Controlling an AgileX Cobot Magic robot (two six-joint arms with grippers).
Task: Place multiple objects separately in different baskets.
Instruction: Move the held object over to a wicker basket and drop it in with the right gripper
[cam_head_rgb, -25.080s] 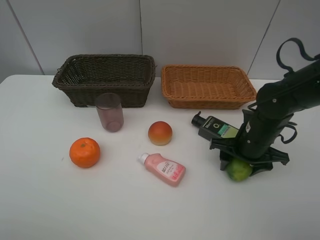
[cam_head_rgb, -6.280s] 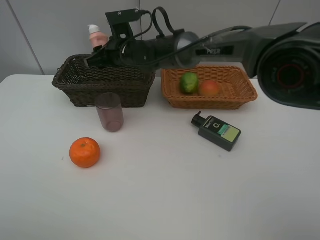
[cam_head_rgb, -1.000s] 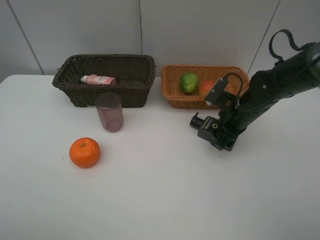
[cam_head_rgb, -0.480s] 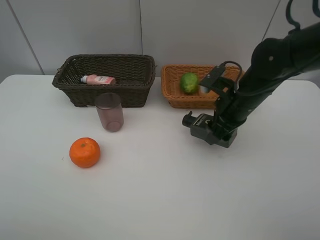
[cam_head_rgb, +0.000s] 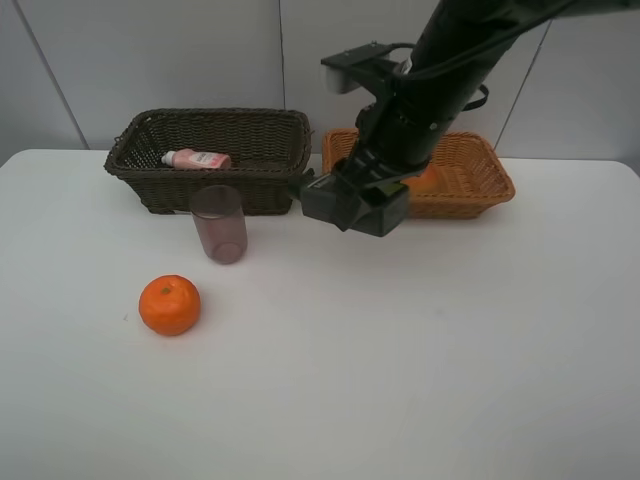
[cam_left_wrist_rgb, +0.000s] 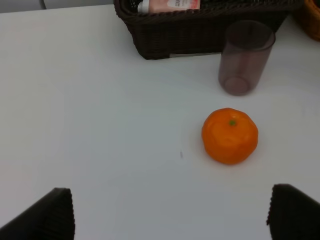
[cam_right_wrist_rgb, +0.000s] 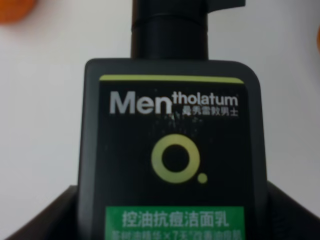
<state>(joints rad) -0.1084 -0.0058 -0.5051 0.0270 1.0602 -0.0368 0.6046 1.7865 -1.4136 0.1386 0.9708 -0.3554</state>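
My right gripper (cam_head_rgb: 372, 195) pinches the dark green pump bottle (cam_right_wrist_rgb: 172, 150), its jaws pressed against the bottle's sides, and holds it in the air clear of the table (cam_head_rgb: 400, 380), just in front of the gap between the two baskets. The pink squeeze bottle (cam_head_rgb: 197, 158) lies inside the dark brown basket (cam_head_rgb: 130, 150), so I count that one as done. In the light orange-tan basket (cam_head_rgb: 480, 185) I make out a patch of the red-orange peach (cam_head_rgb: 425, 181), but my arm covers much of that basket and I cannot tell what else sits in it. The orange (cam_head_rgb: 169, 305) and the translucent purple cup (cam_head_rgb: 219, 224) stand on the table, not yet sorted, the cup upright just in front of the dark basket and the orange nearer to me. My left gripper (cam_left_wrist_rgb: 172, 220) hangs over the table near the orange with its jaws spread wide and nothing between them. I judge the job a little past halfway: the bottle in hand needs setting down in a basket, most likely beside the pink one, then the cup and the orange are left
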